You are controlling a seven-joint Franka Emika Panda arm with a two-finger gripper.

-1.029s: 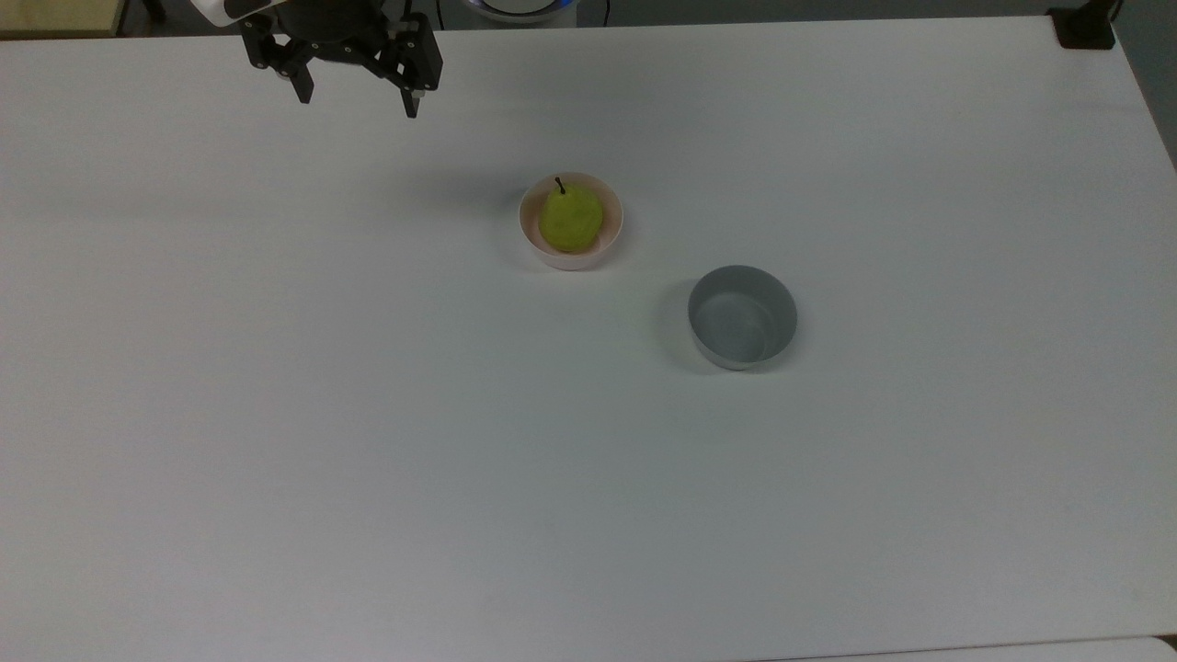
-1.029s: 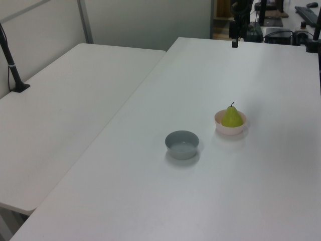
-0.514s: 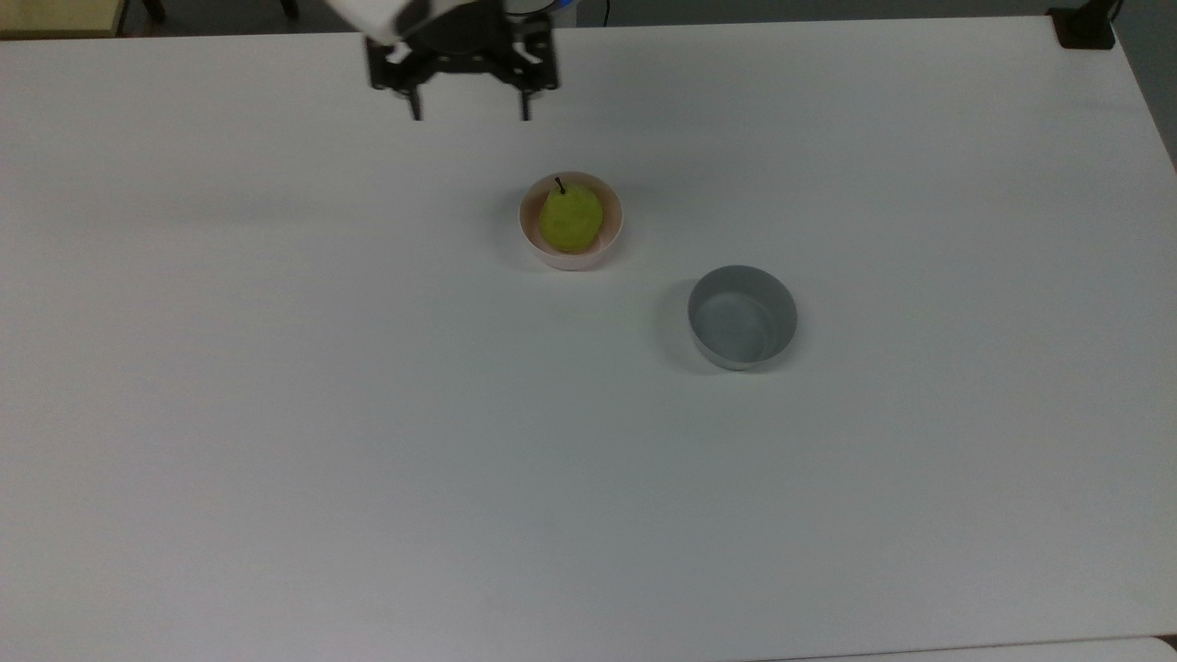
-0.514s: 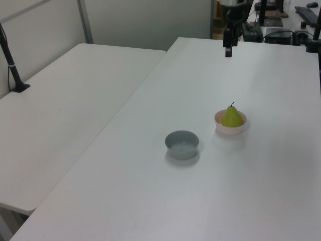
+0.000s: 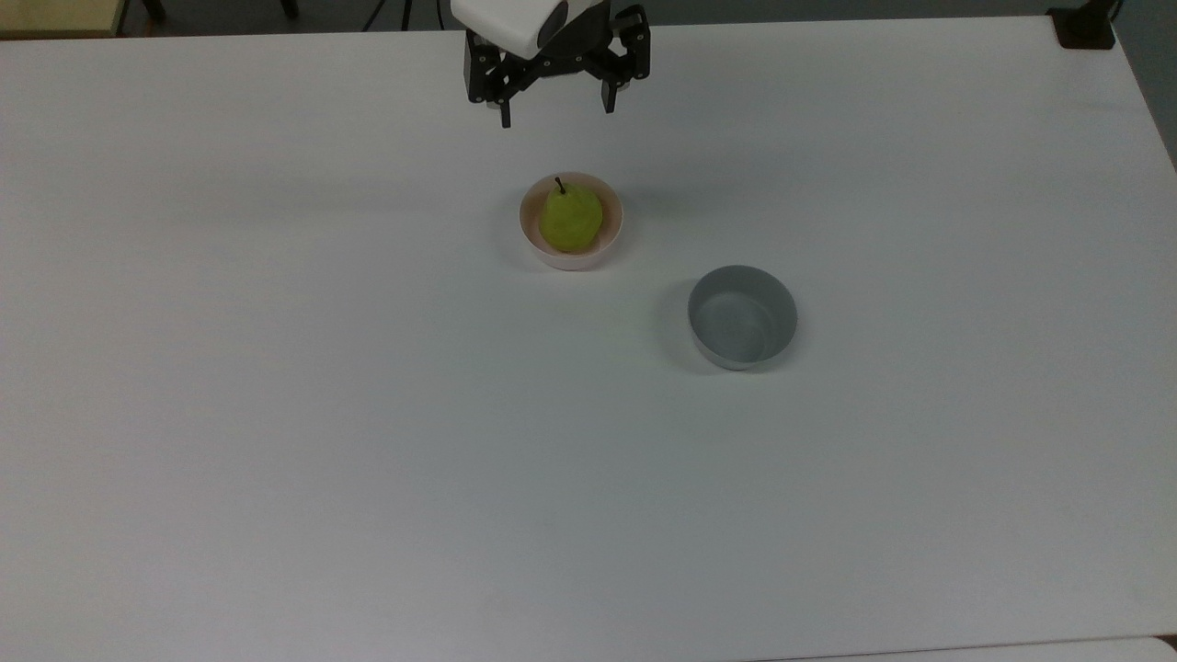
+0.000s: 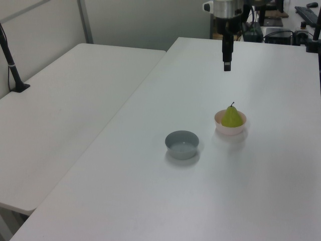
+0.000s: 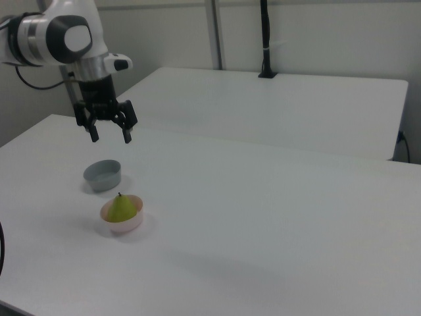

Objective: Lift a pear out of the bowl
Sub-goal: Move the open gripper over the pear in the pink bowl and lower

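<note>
A yellow-green pear point(image 5: 570, 219) point(image 6: 231, 117) point(image 7: 122, 209) with a dark stem stands upright in the pale pink bowl point(image 5: 612, 238) point(image 6: 223, 129) point(image 7: 125, 226) near the middle of the white table. My gripper point(image 5: 556, 112) point(image 6: 226, 66) point(image 7: 110, 137) hangs open and empty above the table. In the top view it is above the bowl, close to the table's far edge, and apart from the pear.
An empty grey bowl point(image 5: 742, 317) point(image 6: 182, 144) point(image 7: 102, 175) sits to the lower right of the pink bowl in the top view. A second white table point(image 6: 60, 115) point(image 7: 276, 105) adjoins this one. A black post point(image 6: 11, 63) point(image 7: 264, 39) stands on it.
My gripper has travelled to the top view's right along the table's far edge, from left of the middle to just above the bowl. It has stayed open. The pear and both bowls have not moved.
</note>
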